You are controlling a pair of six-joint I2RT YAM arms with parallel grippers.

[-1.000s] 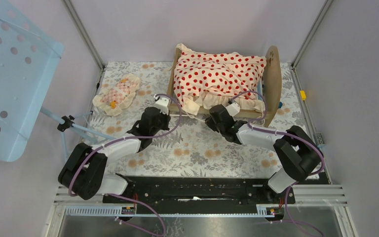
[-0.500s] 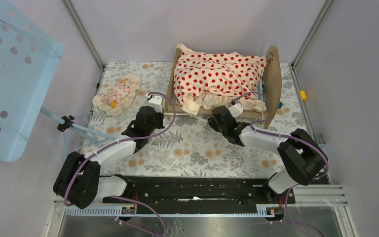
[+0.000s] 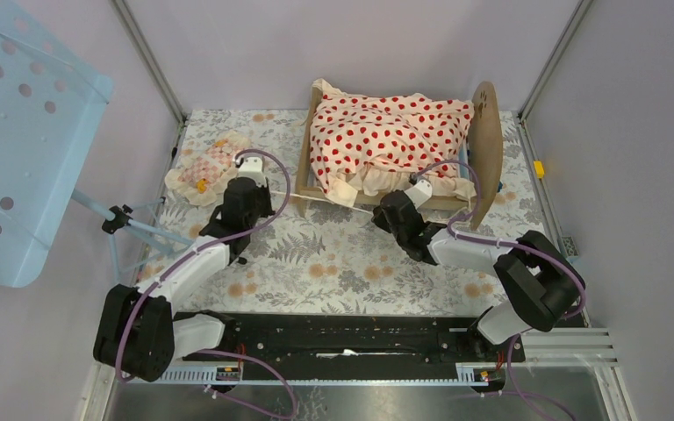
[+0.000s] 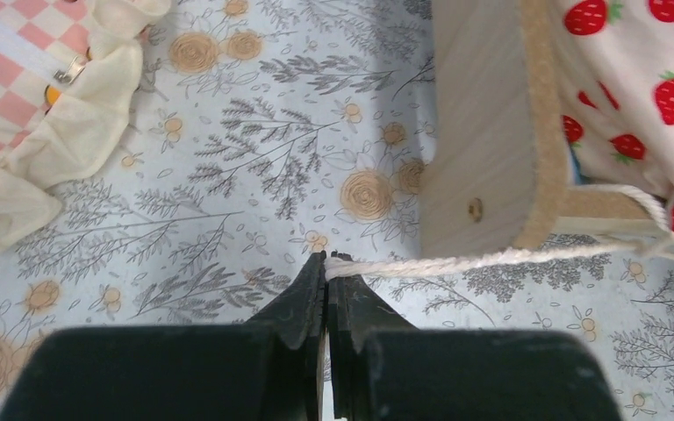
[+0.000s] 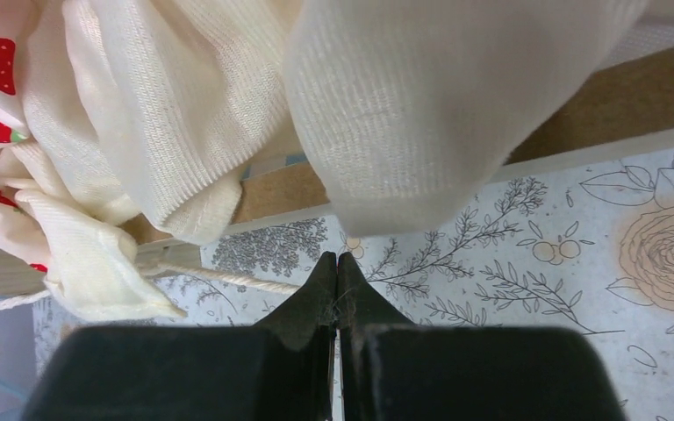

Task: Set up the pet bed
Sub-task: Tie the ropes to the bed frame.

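Observation:
The pet bed stands at the back, headboard right, footboard left. A red-dotted cream blanket lies heaped over it and hides the mattress. A white cord runs taut along the bed's near side between my grippers. My left gripper is shut on its end, just left of the footboard. My right gripper is shut below the side rail. The cord passes from the blanket's corner under its left finger.
The pink checked pillow lies on the floral mat left of my left gripper and shows in the left wrist view. A light-blue perforated stand leans in from the far left, its legs near the left arm.
My left gripper has moved left and away from the footboard towards the pillow, drawing the cord out longer and taut. My right gripper has stayed almost in place.

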